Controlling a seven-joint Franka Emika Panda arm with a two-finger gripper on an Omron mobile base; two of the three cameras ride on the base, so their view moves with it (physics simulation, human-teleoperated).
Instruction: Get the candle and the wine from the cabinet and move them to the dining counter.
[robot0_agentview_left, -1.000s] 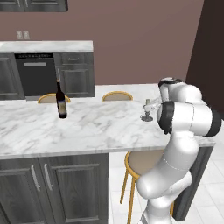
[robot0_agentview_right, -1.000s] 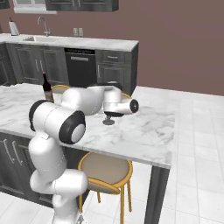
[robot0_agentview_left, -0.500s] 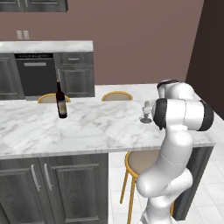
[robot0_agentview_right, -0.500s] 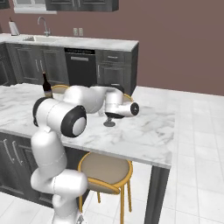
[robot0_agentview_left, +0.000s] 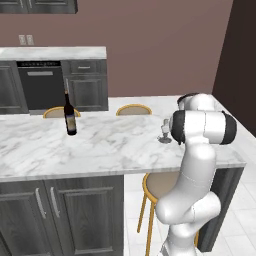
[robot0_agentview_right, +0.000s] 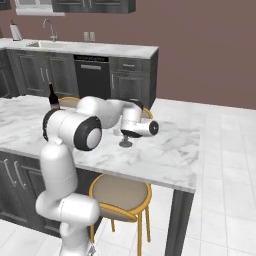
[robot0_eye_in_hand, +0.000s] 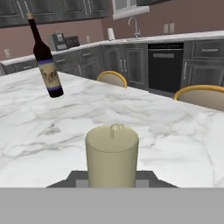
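Note:
The candle (robot0_eye_in_hand: 112, 153), cream with a grey holder, sits right between my gripper's (robot0_eye_in_hand: 112, 180) fingers, which are shut on it. From the left base view the candle (robot0_agentview_left: 164, 131) is at the right part of the dining counter (robot0_agentview_left: 100, 147), its holder base at or just above the marble, with my gripper (robot0_agentview_left: 168, 128) to the right of it. The right base view shows the holder base (robot0_agentview_right: 125, 143) under my hand (robot0_agentview_right: 136, 125). The wine (robot0_agentview_left: 70, 116) stands upright on the same counter, far to the left (robot0_agentview_right: 52, 98) (robot0_eye_in_hand: 47, 65). The cabinet is out of view.
Round wooden stools (robot0_agentview_left: 133, 109) (robot0_agentview_left: 56, 112) stand at the counter's far side, and another stool (robot0_agentview_right: 120, 193) stands on the near side beside my base. A back counter with a dishwasher (robot0_agentview_left: 42, 84) and a sink (robot0_agentview_right: 48, 43) runs along the wall.
The candle has come down slightly at nearly the same spot on the counter. My arm's elbow has shifted a little. The wine has not moved.

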